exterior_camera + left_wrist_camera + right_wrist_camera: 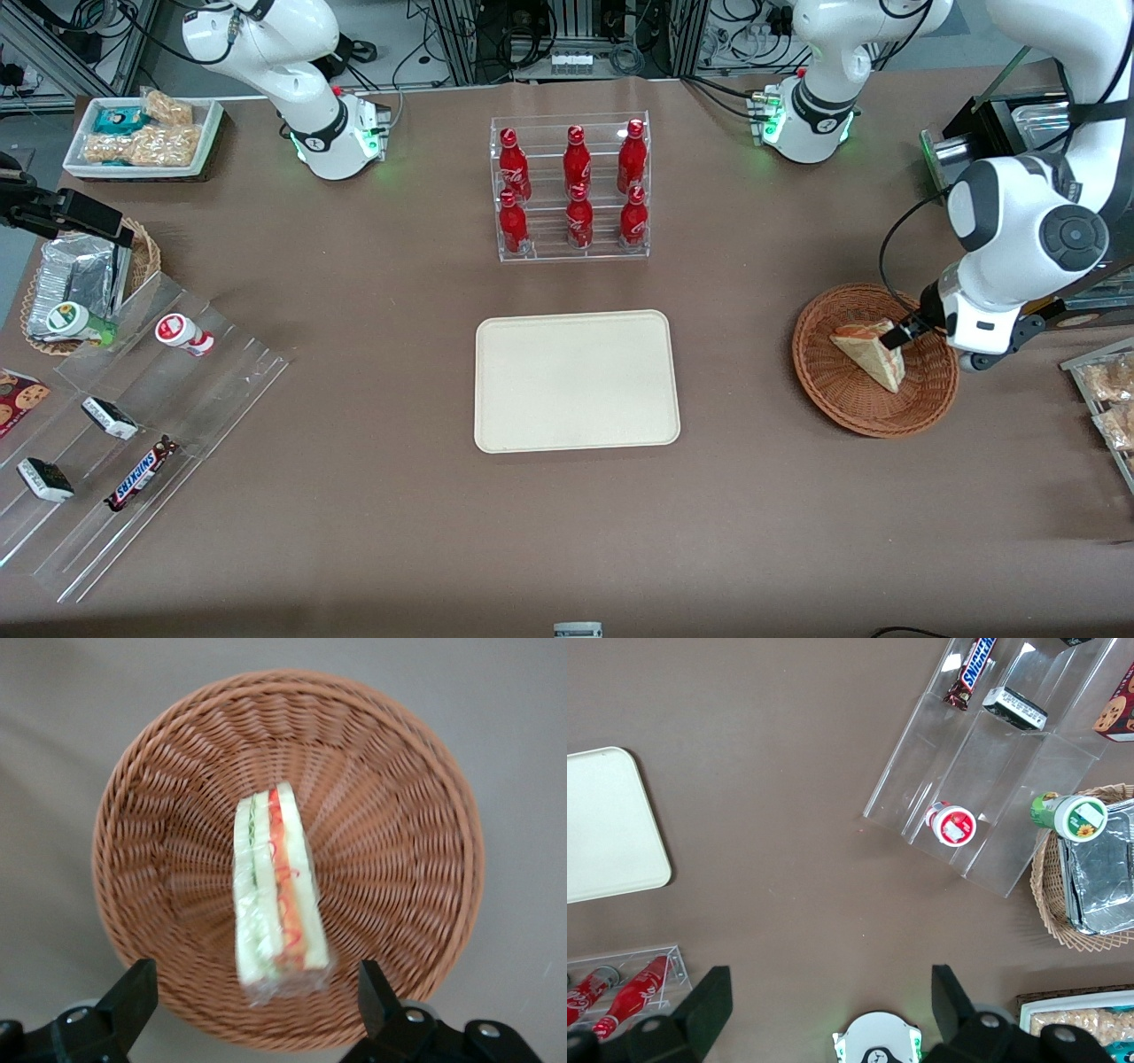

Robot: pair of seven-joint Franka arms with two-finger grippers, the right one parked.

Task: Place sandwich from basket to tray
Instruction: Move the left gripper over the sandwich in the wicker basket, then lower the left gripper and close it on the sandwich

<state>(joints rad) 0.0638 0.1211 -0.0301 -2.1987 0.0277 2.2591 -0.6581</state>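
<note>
Brown desk [372, 523] carries everything; the tray serves as the landmark. Tray [577, 381]: cream, flat, rounded corners, nothing on it, sits mid-desk. Clear rack of red bottles [571, 189] stands farther from the front camera than the tray, well apart from it. Stepped clear display [133, 425] lies toward the parked arm's end of the desk from the tray, holding a Snickers bar [142, 474] and small wrapped items. Basket [875, 360]: round reddish-brown wicker, toward the working arm's end from the tray, well apart from it, resting on the desk. Sandwich [873, 353] lies inside the basket, near its middle, wedge-shaped, cut side showing red-orange and green layers in the left wrist view [276, 895], wrapped in clear film. Gripper [905, 332] hangs over the basket, well up, at the edge of the sandwich nearest the working arm's end. Its fingers [133, 992] are spread apart, one on each side of the sandwich's end, not touching it in the wrist view. Sandwich not lifted, still in the basket.
</note>
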